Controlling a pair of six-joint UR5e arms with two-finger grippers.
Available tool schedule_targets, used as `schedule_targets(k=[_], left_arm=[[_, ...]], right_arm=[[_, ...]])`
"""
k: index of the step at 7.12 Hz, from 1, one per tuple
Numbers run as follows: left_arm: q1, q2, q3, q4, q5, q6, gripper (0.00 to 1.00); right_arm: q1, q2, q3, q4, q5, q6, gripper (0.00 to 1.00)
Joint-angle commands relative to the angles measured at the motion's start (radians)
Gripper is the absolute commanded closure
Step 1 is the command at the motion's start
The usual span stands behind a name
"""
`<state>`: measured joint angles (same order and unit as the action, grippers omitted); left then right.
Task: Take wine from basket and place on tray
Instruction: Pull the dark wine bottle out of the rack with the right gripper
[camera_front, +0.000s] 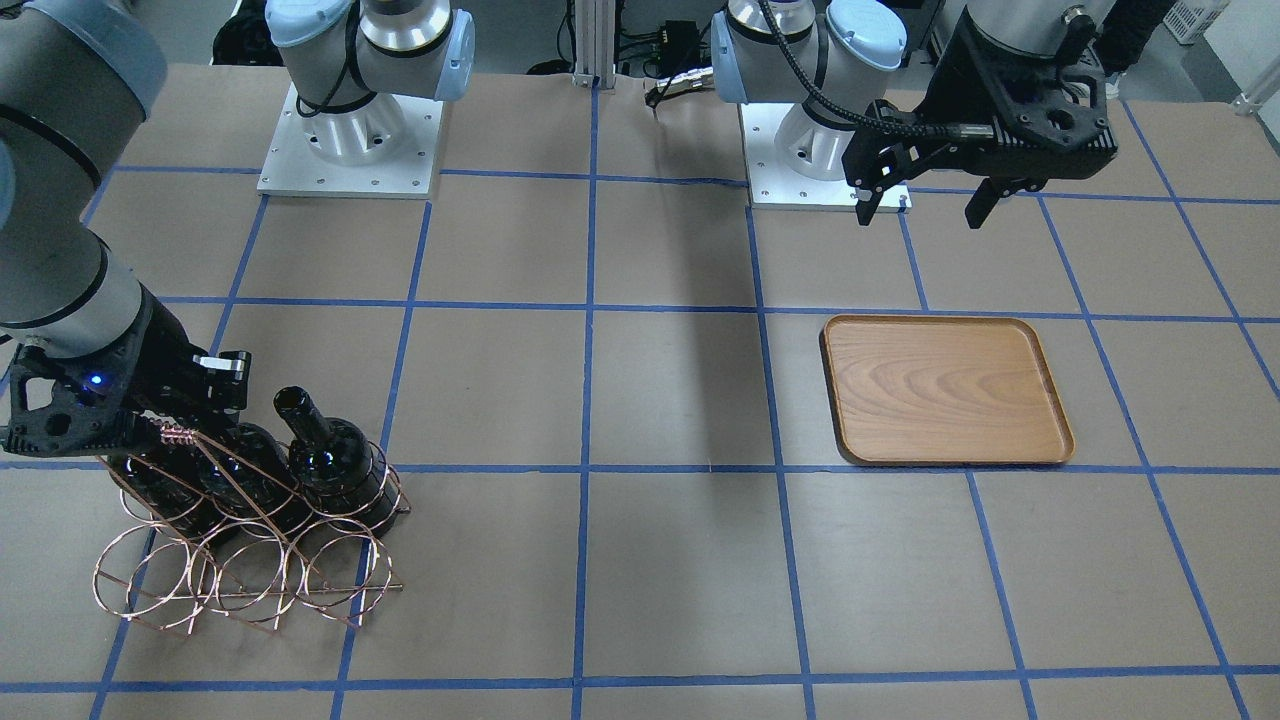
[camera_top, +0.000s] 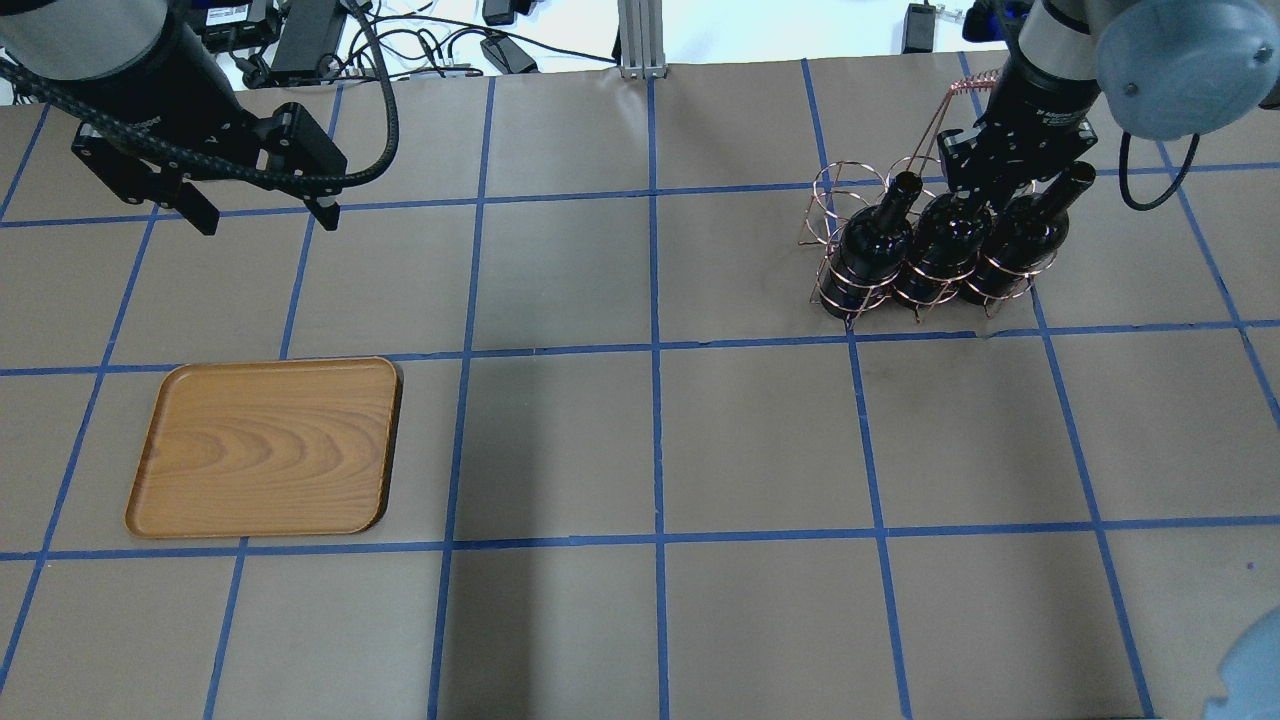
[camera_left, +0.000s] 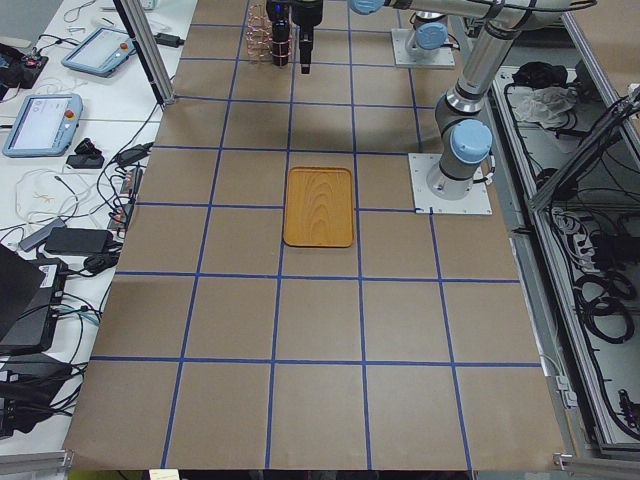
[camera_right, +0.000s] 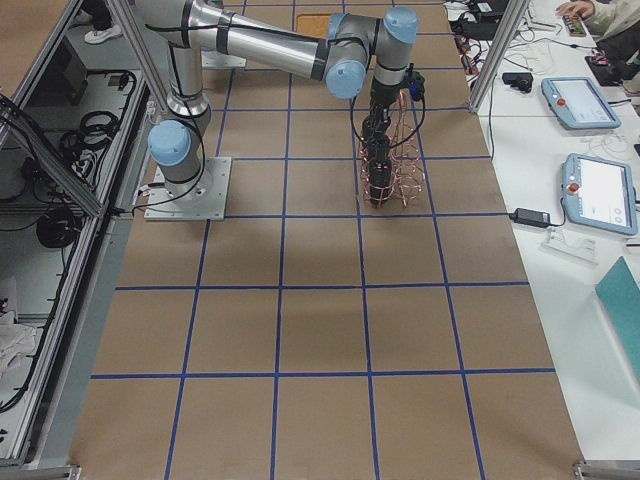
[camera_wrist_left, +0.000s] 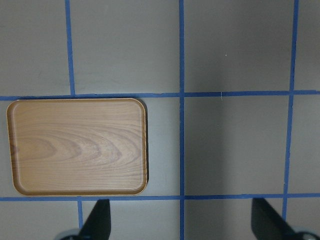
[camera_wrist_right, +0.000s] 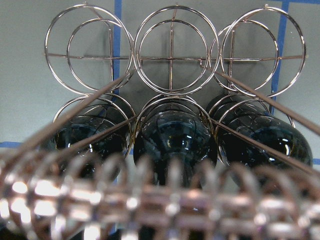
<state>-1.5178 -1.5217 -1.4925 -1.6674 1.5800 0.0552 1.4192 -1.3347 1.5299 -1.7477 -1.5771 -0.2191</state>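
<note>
Nothing here can be read with confidence. In the overhead view, small white lettering runs across the black wrist collar of the right arm (camera_top: 1052, 113) at about one o'clock. A similar line sits on the left arm's black wrist collar (camera_top: 140, 122) at about ten o'clock. Each seems to be one short word, too small to spell out. The pendant screen (camera_left: 38, 122) beside the bench (camera_left: 320, 330) shows only blurred graphics.

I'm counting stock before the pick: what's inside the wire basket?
The basket holds three dark bottles in one row of rings; the other row's three rings hold nothing. The right gripper covers the middle bottle at its neck, so its grip there cannot be seen.
</note>
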Motion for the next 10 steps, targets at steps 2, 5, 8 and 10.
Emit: schedule_targets(k=[2,5,8,10], left_arm=[[0.001,0.000,0.000,0.000,0.000,0.000,0.00],[0.001,0.000,0.000,0.000,0.000,0.000,0.00],[0.001,0.000,0.000,0.000,0.000,0.000,0.00],[0.001,0.000,0.000,0.002,0.000,0.000,0.00]], right_arm=[[0.013,-0.070,-0.205,0.233,0.003,0.012,0.82],[0.093,-0.230,-0.241,0.419,-0.038,0.090,0.84],[0.312,-0.247,-0.237,0.433,-0.064,0.315,0.84],[0.401,-0.195,-0.228,0.412,-0.040,0.417,0.84]])
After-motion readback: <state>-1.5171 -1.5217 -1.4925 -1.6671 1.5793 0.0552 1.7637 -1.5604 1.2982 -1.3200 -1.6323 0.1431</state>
